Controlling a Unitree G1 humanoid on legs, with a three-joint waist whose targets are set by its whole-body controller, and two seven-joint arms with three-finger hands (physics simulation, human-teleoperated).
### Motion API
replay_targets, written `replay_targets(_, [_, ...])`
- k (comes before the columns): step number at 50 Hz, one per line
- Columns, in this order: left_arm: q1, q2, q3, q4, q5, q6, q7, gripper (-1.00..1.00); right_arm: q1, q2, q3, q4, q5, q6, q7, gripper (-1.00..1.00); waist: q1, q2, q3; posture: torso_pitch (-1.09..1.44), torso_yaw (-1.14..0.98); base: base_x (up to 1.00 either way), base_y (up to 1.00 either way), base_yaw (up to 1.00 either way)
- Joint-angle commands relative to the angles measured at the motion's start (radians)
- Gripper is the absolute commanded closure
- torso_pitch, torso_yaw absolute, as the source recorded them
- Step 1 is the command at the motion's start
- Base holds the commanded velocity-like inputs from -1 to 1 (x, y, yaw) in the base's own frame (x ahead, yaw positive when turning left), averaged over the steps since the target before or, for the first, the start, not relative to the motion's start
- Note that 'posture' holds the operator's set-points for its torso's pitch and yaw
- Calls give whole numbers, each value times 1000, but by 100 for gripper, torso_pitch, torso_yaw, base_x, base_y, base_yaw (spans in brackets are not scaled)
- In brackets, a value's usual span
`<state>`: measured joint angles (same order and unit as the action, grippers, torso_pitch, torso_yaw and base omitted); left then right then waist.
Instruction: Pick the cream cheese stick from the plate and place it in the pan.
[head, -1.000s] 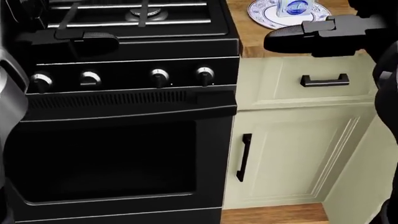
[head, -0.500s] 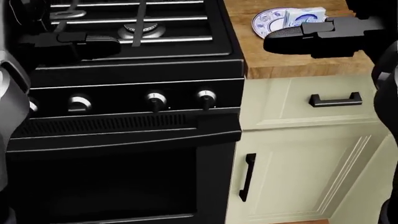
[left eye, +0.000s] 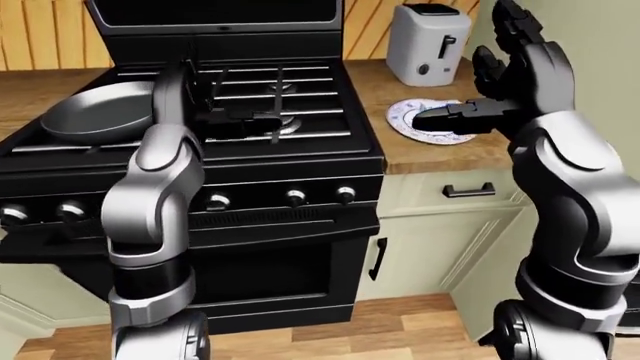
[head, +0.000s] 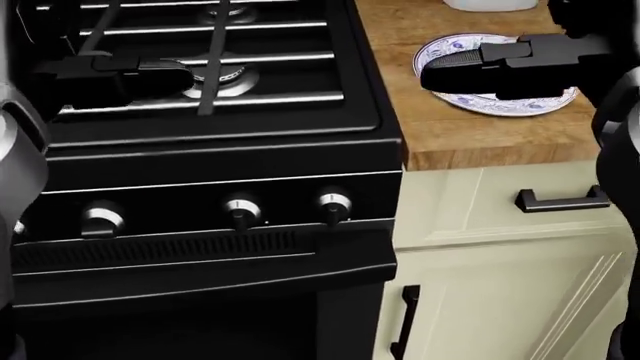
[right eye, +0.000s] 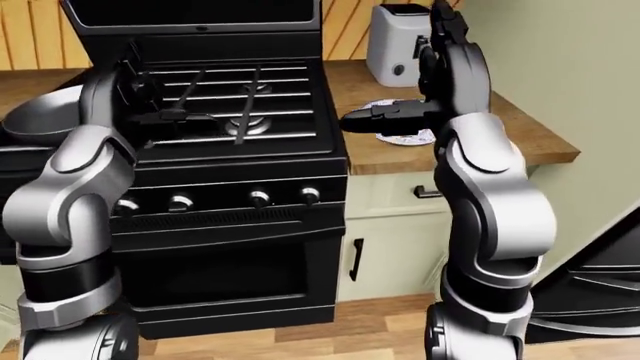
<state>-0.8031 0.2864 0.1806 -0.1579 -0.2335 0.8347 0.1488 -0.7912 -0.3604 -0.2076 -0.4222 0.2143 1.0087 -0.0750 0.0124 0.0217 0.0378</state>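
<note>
The blue-and-white plate (head: 500, 103) lies on the wooden counter (head: 480, 142) right of the black stove (head: 200, 150). The cream cheese stick does not show; my right hand covers the plate's middle. My right hand (left eye: 472, 79) is open and empty in the air well short of the plate, thumb (head: 470, 69) stretched left in front of it, the two fingers (left eye: 505, 26) raised. The grey pan (left eye: 95, 112) sits on the stove's left burner in the left-eye view. My left hand (left eye: 215, 101) is open and empty in the air short of the middle grates, right of the pan.
A white toaster (left eye: 428, 43) stands on the counter above the plate in the left-eye view. Stove knobs (head: 240, 210) line the stove's face. Cream cabinets with black handles (head: 560, 199) sit below the counter. A wall (right eye: 560, 60) closes the right side.
The camera has moved: stove, counter and plate slide down the head view and look larger. The cream cheese stick showed on the plate before; my right hand now hides it.
</note>
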Motion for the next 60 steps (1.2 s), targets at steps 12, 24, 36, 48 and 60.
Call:
replay_targets(12, [-35, 3, -4, -43, -5, -31, -6, -100, -36, -15, -21, -36, -5, -29, -8, -100, -8, -61, -24, 0, 0, 18, 0, 0])
replay_targets(24, [-37, 3, -3, -54, -11, -21, -5, -100, -37, -15, -18, -37, -4, -27, -7, -100, -10, 30, -24, 0, 0, 19, 0, 0])
replay_targets(36, [-35, 2, -4, -54, -9, -23, -7, -100, -34, -11, -15, -30, -5, -37, -4, -100, -4, -88, -23, 0, 0, 19, 0, 0])
replay_targets(48, [-37, 4, -2, -52, -11, -22, -7, -100, -34, -8, -14, -27, -8, -37, -3, -100, -16, 46, -25, 0, 0, 18, 0, 0])
replay_targets(60, [-37, 3, -4, -54, -9, -21, -9, -100, -31, -7, -15, -19, -12, -49, -1, -100, 11, -90, -43, 0, 0, 14, 0, 0])
